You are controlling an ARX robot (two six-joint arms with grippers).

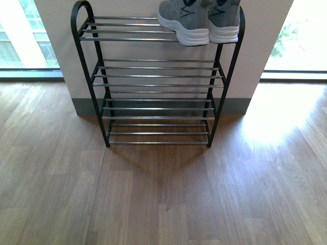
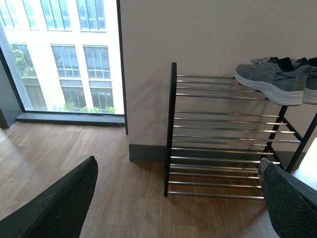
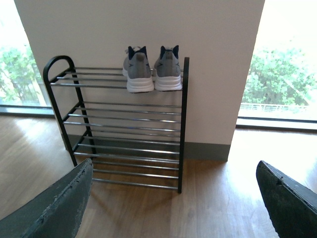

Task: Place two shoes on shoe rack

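Note:
Two grey knit sneakers (image 1: pixel 200 21) with white soles stand side by side on the right end of the top shelf of the shoe rack (image 1: pixel 153 76), heels toward me. The right wrist view shows the same sneakers (image 3: pixel 148 69) on the rack (image 3: pixel 124 129), and the left wrist view shows them (image 2: pixel 275 79) at the far end of the rack (image 2: pixel 218 139). My left gripper (image 2: pixel 178 198) is open and empty, hanging over the floor beside the rack's left frame. My right gripper (image 3: pixel 173 198) is open and empty, back from the rack's right front corner. Neither arm appears in the front view.
The rack stands against a white wall (image 1: pixel 153 51) with a grey skirting (image 1: pixel 82 106). Floor-length windows (image 1: pixel 25 35) flank the wall on both sides. Wooden floor (image 1: pixel 163 194) stretches in front. The three lower shelves (image 1: pixel 156 109) hold nothing.

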